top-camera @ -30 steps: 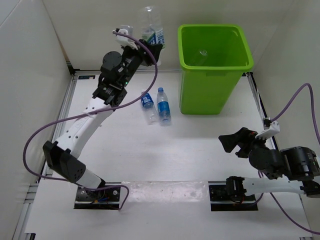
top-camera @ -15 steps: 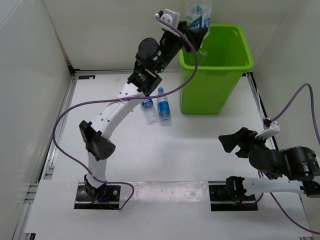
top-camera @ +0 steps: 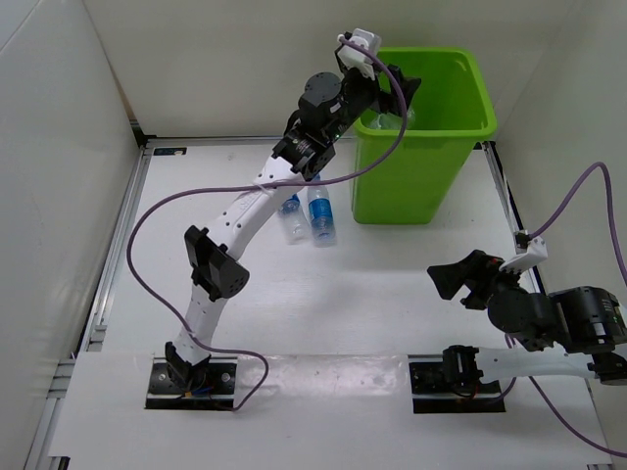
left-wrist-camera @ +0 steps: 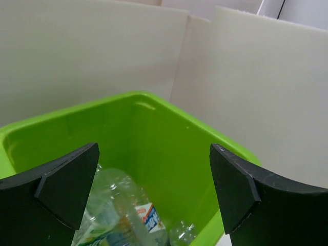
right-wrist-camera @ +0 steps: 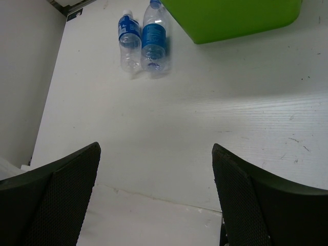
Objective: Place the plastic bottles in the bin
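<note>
Over bin [top-camera: 411, 186], L hand [top-camera: 394, 90] spread, empty, bottle [left-wrist-camera: 136, 215] inside half cut off, R hand [right-wrist-camera: 156, 195] likewise spread, empty, but over table

left arm [top-camera: 245, 206]: white links, black joints | cable [top-camera: 130, 257]: purple | fingers [left-wrist-camera: 66, 189]: black

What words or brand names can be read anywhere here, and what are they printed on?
No text here can be read.
Blue-labelled bottle nearer the bin: print too small and blurred.
Blue-labelled bottle beside it: print too small and blurred.
Labelled bottle inside the green bin: blue print on a white patch, too blurred to read.
</note>
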